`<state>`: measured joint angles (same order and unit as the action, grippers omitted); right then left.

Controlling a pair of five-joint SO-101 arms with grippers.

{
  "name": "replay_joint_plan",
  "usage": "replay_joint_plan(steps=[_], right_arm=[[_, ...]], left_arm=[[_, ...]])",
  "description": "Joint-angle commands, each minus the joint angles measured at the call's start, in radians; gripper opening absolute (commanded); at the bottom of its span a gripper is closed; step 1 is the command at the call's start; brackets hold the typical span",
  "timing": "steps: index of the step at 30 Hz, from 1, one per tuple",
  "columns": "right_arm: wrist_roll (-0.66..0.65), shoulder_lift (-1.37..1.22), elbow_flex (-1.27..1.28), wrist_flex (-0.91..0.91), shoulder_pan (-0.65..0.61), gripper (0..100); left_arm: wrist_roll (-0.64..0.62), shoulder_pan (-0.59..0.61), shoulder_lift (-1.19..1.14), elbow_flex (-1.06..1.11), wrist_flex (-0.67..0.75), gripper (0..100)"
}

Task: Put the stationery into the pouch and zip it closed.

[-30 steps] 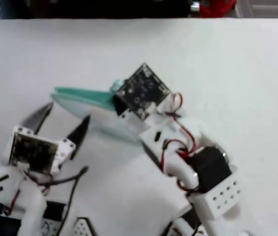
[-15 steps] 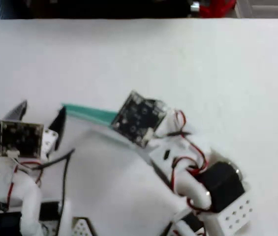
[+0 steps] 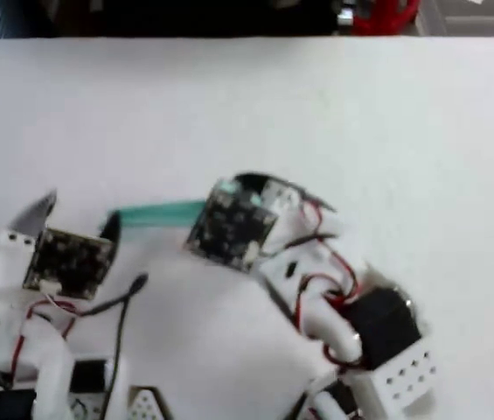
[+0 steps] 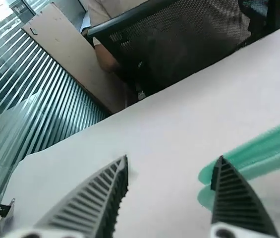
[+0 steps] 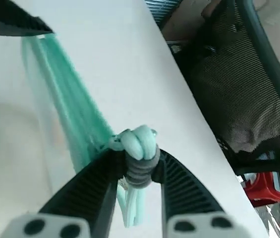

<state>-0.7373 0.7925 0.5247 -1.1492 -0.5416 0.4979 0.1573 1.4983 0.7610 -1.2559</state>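
Teal-edged pouch [image 3: 155, 213] held up off the white desk [image 3: 386, 131]; right end effector [image 5: 137, 161] clamped on its zipper pull [image 5: 140, 144]; left end effector [image 4: 173, 162] spread open beside the pouch's opposite end.

A white table [image 3: 360, 114] lies in even light. Beyond its far edge stands a black mesh chair [image 4: 189, 44]. Beside the chair is a tan board [image 4: 70, 54], then a slatted glass wall [image 4: 35, 119] with daylight behind.
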Motion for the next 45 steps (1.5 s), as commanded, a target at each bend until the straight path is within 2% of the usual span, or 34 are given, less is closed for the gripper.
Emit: replay_joint_plan(steps=[1,4,7,14,20,23,28,32,35,39,45], right_arm=[[0.009,-0.205,0.086,0.117,0.15,1.9],[0.081,-0.318,0.051,0.275,0.219,1.9],[0.086,-0.475,0.014,0.361,0.228,1.9],[0.084,-0.809,-0.149,0.369,0.208,1.9],[-0.166,-1.009,-0.178,0.363,0.168,1.9],[-0.204,-1.095,-0.233,0.357,0.197,1.9],[-0.207,-1.148,-0.334,0.251,0.219,1.9],[-0.206,-1.158,-0.338,0.13,0.191,1.9],[-0.203,-1.158,-0.338,0.015,0.163,1.9],[-0.196,-1.153,-0.344,0.039,0.183,1.9],[-0.005,-1.055,-0.342,0.191,0.294,1.9]], left_arm=[[-0.107,-0.013,-0.022,0.02,0.057,28],[-0.181,-0.013,-0.022,0.028,0.11,28],[-0.203,-0.015,-0.027,0.052,0.157,28],[-0.235,-0.036,-0.027,0.212,0.295,28],[-0.241,-0.036,-0.027,0.417,0.463,28],[-0.242,-0.036,-0.027,0.46,0.477,28],[-0.302,-0.036,-0.022,0.502,0.491,28],[-0.365,-0.028,-0.022,0.631,0.644,28],[-0.367,-0.028,-0.022,0.698,0.7,28],[-0.362,-0.027,-0.022,0.7,0.698,28],[-0.362,0.016,-0.022,0.706,0.697,28]])
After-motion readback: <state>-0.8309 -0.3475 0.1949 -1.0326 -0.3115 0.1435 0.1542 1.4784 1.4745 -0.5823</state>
